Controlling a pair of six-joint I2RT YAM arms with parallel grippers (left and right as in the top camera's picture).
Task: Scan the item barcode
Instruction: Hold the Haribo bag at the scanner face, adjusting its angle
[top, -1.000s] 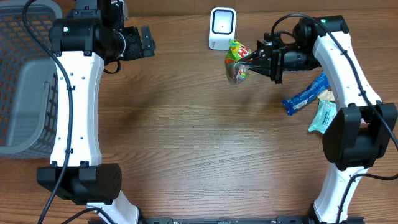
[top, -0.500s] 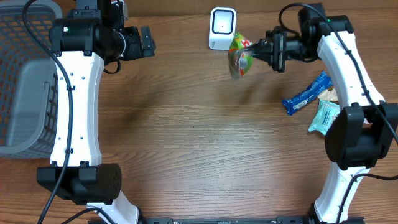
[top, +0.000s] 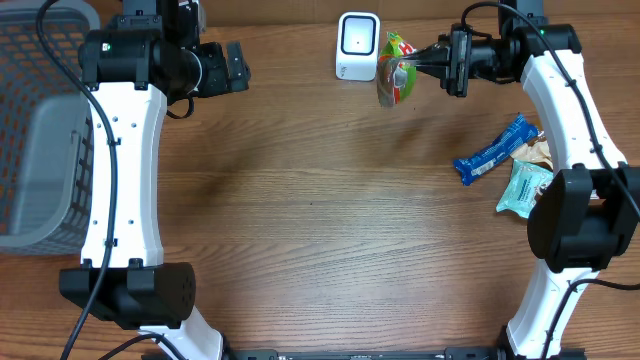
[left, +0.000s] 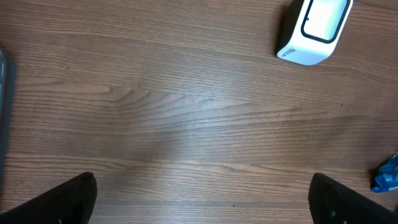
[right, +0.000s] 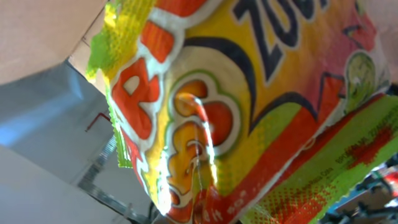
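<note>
The item is a green, red and yellow snack bag, hanging in the air just right of the white barcode scanner at the table's far edge. My right gripper is shut on the bag's right side. In the right wrist view the bag fills the frame and hides the fingers; no barcode shows. My left gripper hovers left of the scanner, open and holding nothing. In the left wrist view its two dark fingertips sit at the bottom corners, with the scanner at top right.
A grey basket stands at the left edge. A blue wrapper, a teal packet and a tan packet lie by the right arm. The blue wrapper's end shows in the left wrist view.
My right gripper has carried the snack bag up and toward the table's far edge, ending beside the scanner. The left arm has stayed still.
</note>
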